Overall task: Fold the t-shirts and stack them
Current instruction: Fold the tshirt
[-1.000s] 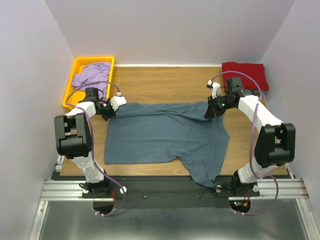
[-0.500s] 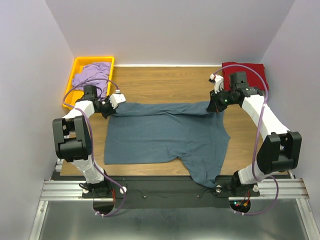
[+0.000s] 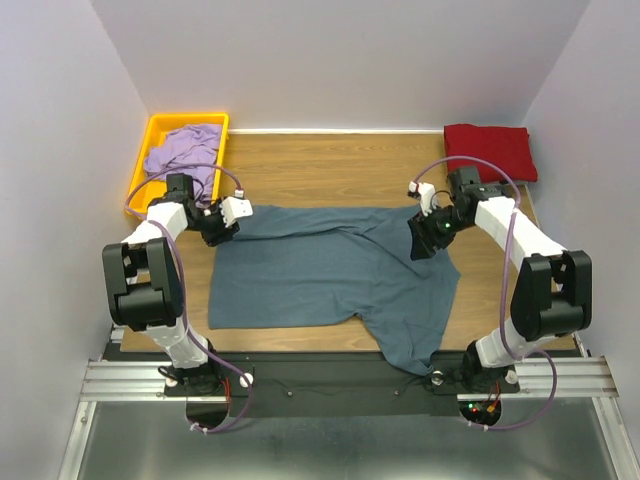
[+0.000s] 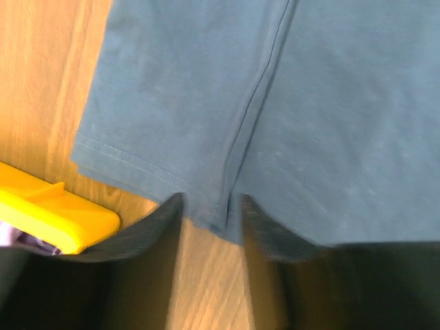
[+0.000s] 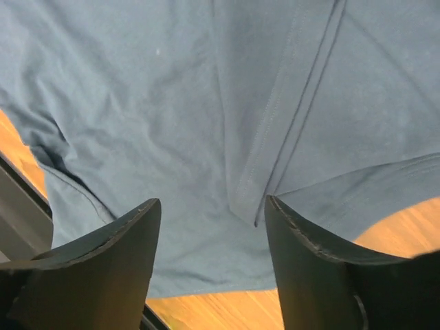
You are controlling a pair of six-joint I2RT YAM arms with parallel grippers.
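Wooden counter (image 3: 320, 165) as the base of it all, filling the overhead view from wall to wall.

Across its middle, slate blue-grey t-shirt (image 3: 330, 275). Spread mostly flat, far edge stretched from one hand to the other. A doubled-over band of cloth along that far edge. On the right, one part drooping over the near edge of the counter.

At the far left corner, yellow tray (image 3: 139, 175), close to the blue-grey cloth but not touching it.

At the far right corner, dark red t-shirt (image 3: 488, 150). Folded into a neat rectangle, well apart from the blue-grey one.

Inside the tray, pale lavender t-shirt (image 3: 180, 150), crumpled in a heap.

At the far left corner of the blue-grey cloth, left hand (image 3: 226, 224). Seen from its own wrist: fingers spread, tips either side of a stitched seam at the hem, cloth lying loose beneath and not pinched. Corner of the tray just beside.

At the far right end of the same edge, right hand (image 3: 426, 238). Seen from its own wrist: fingers spread wide, low over the cloth, a stitched band lying between them, nothing gripped.
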